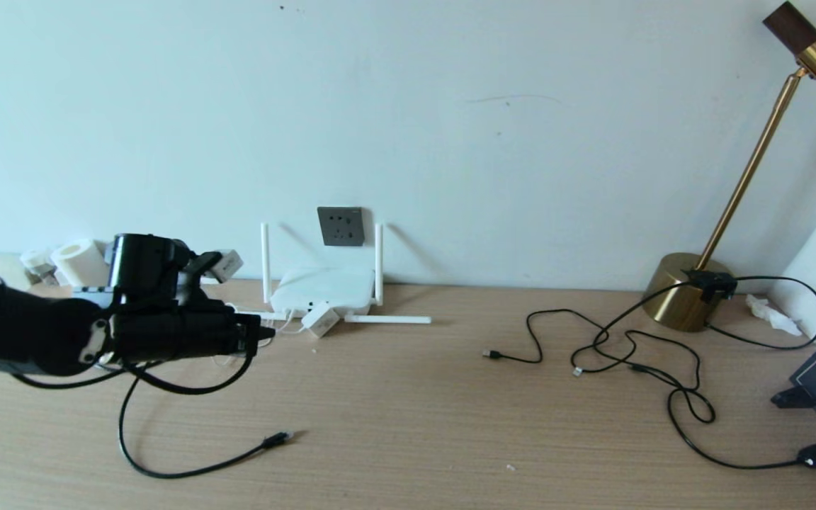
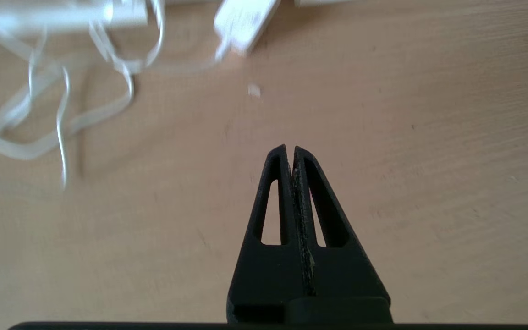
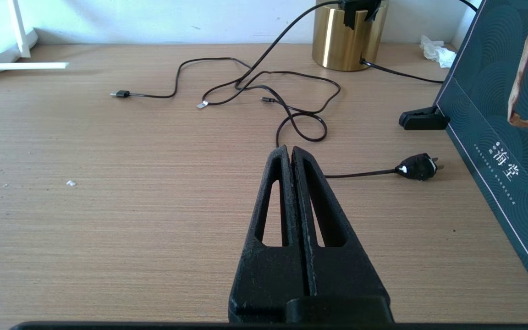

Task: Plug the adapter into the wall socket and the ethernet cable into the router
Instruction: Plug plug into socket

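At far left, your left gripper (image 1: 266,331) hovers over the desk (image 1: 408,425), fingers pressed together on nothing. Right of it, the adapter (image 1: 320,319) lies unplugged against the router (image 1: 323,289), below the wall socket (image 1: 341,226). Nearer you, the ethernet cable (image 1: 188,470) ends loose. Your right gripper (image 3: 290,151) is likewise closed and empty, parked over the desk's right part.

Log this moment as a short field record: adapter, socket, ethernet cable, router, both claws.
adapter: on the desk against the router's front, unplugged
wall socket: on the wall above the router, nothing plugged in
ethernet cable: loose on the desk, plug lying free
router: on the desk by the wall
left claw: shut, empty, above the desk short of the adapter
right claw: shut, empty
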